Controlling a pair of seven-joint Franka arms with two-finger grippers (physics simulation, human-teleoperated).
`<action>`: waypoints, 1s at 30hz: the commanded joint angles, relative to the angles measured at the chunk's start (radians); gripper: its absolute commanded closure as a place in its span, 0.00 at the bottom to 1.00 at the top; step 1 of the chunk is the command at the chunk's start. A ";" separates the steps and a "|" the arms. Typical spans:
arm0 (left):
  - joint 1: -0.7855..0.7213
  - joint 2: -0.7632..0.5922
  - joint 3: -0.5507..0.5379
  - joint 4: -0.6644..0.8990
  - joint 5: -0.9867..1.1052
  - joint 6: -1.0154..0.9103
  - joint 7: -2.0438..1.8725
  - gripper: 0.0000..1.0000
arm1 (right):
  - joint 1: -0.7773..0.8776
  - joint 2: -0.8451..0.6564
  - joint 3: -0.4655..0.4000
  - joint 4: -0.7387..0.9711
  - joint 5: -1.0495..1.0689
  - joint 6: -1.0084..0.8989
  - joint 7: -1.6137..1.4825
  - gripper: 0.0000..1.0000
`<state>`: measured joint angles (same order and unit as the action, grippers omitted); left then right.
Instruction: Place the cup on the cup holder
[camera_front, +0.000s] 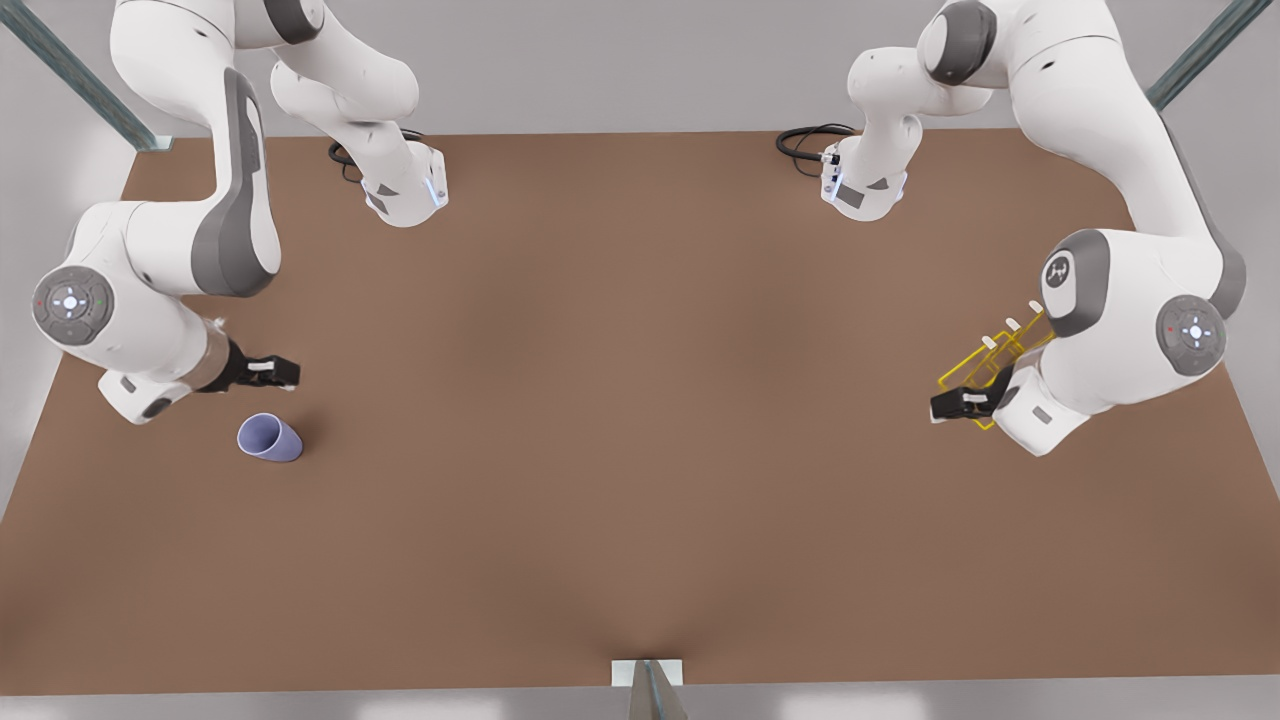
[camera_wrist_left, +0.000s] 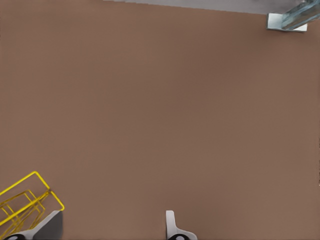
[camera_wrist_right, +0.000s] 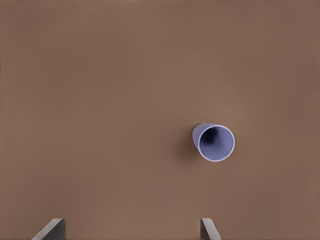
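The pale lavender-blue cup (camera_front: 270, 438) (camera_wrist_right: 214, 142) rests on the brown table at the front view's left, its mouth facing up toward the cameras. My right gripper (camera_front: 285, 372) (camera_wrist_right: 130, 232) hovers open just behind it, apart from it and holding nothing. At the front view's right stands the yellow wire cup holder (camera_front: 985, 365) (camera_wrist_left: 50, 190), partly hidden behind the arm, its white-tipped prongs slanting up. My left gripper (camera_front: 945, 405) (camera_wrist_left: 110, 230) is open right beside the holder's near corner, with nothing between its fingers.
The brown table (camera_front: 640, 400) stretches wide between the two arms. Black cables (camera_front: 805, 140) lie near the arm bases at the back. A metal post with a white foot (camera_front: 648, 680) (camera_wrist_left: 287, 21) stands at the front edge's middle.
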<state>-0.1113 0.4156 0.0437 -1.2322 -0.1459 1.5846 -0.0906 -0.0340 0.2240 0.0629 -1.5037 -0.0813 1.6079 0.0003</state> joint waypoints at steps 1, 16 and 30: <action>-0.002 -0.001 -0.001 0.000 0.003 0.100 -0.109 0.00 | -0.003 0.000 0.000 0.000 -0.002 0.109 0.004 0.00; -0.021 -0.043 -0.051 -0.024 0.086 -0.041 -0.117 0.00 | -0.052 0.074 0.003 -0.231 0.014 0.425 0.057 0.00; -0.021 -0.043 -0.050 -0.046 0.134 -0.048 -0.123 0.00 | -0.167 0.132 0.005 -0.386 0.017 0.616 -0.055 0.00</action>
<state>-0.1322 0.3732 -0.0050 -1.2766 -0.0237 1.5407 -0.1873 -0.1961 0.3563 0.0674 -1.8835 -0.0666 2.1427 0.0192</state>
